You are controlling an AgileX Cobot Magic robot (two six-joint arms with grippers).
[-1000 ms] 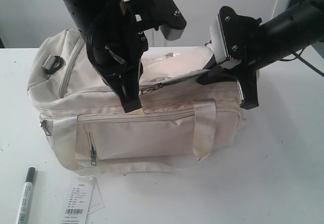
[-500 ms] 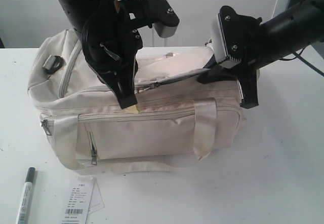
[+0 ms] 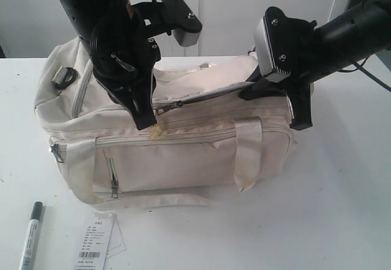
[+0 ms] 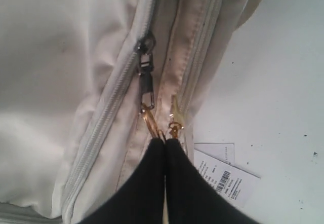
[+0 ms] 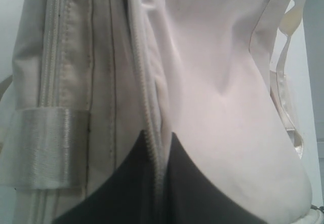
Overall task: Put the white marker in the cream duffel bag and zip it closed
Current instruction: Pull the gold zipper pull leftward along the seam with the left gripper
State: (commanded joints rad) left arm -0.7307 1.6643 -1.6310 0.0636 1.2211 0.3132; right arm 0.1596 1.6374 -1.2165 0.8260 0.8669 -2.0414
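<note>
While the exterior view takes in the whole cream duffel bag [image 3: 183, 160] sitting on the white tabletop [image 3: 342, 209], it cannot show what either tool is doing at its tips; the wrist views settle that. The left tool [image 3: 145, 122] reaches down onto the bag's top zipper line, near the middle of the bag. Its wrist view shows the two dark fingers pressed together, pinching the gold-coloured end piece that hangs from the dark metal zipper pull [image 4: 147, 84]. The zipper behind the pull looks open in that view. The right tool [image 5: 158, 138] is at the right end of the bag. Its wrist view shows the fingers closed tight on the bag's zipper edge, the teeth running straight in between them, with a shiny strap handle [image 5: 45, 148] just beside.

Only the exterior view shows the white marker [image 3: 30, 236]. It lies on the tabletop at the near left corner, outside the bag and well apart from both tools, black cap pointing away from the camera. A paper tag [image 3: 98, 242] with a barcode lies just beside it, in front of the bag. The left wrist view catches that tag too, but not the marker.
</note>
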